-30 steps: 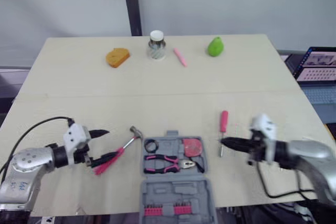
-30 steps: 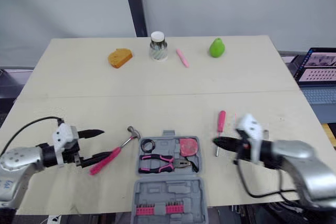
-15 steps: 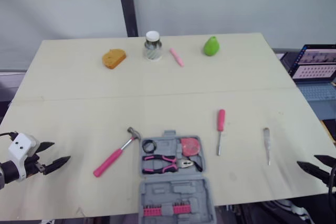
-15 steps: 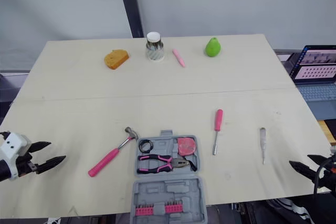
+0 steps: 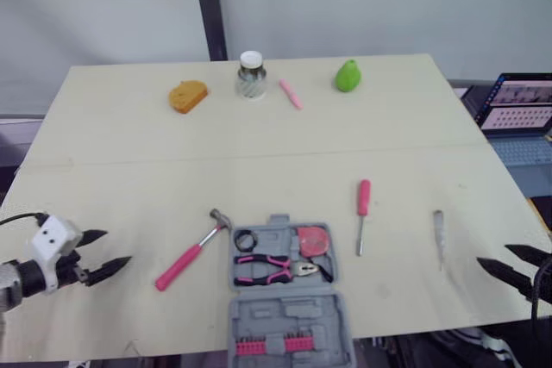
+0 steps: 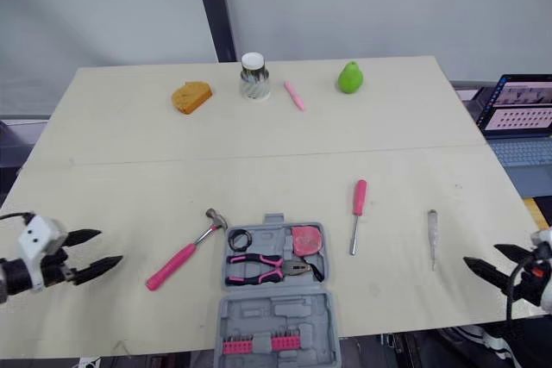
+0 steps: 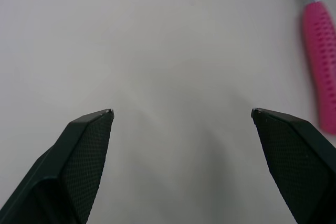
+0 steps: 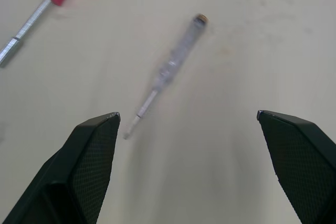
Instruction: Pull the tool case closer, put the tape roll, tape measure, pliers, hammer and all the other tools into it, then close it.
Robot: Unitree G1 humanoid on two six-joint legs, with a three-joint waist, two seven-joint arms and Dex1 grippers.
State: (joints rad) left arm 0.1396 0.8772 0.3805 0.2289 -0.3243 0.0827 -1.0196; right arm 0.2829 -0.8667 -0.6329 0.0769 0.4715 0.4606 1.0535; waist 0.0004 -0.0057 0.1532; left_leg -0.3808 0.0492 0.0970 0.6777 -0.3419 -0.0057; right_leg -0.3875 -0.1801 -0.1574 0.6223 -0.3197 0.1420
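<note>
tool case [image 5: 291, 321]: open, at the near edge of the desk [image 5: 129, 170], lid flap toward the robot
in the case tray: tape roll [image 5: 247, 239], tape measure [image 5: 315, 240], pliers [image 5: 272, 265]
hammer [image 5: 191, 252]: on the desk just left of the case, head by its far-left corner, pink handle angled away from it
pink screwdriver [image 5: 363, 213]: on the desk right of the case, not touching it
clear tester [image 5: 439, 234]: farther right of the case, past the screwdriver
left hand [image 5: 117, 246]: fingers spread, empty, well left of the case, pointing at the hammer handle, clear of it
right hand [image 5: 493, 254]: fingers spread, empty, well right of the case, aimed at the tester
beyond the case, far side: orange piece [image 5: 189, 95], jar [image 5: 250, 75], pink pen [image 5: 291, 94], green pear [image 5: 348, 76]
</note>
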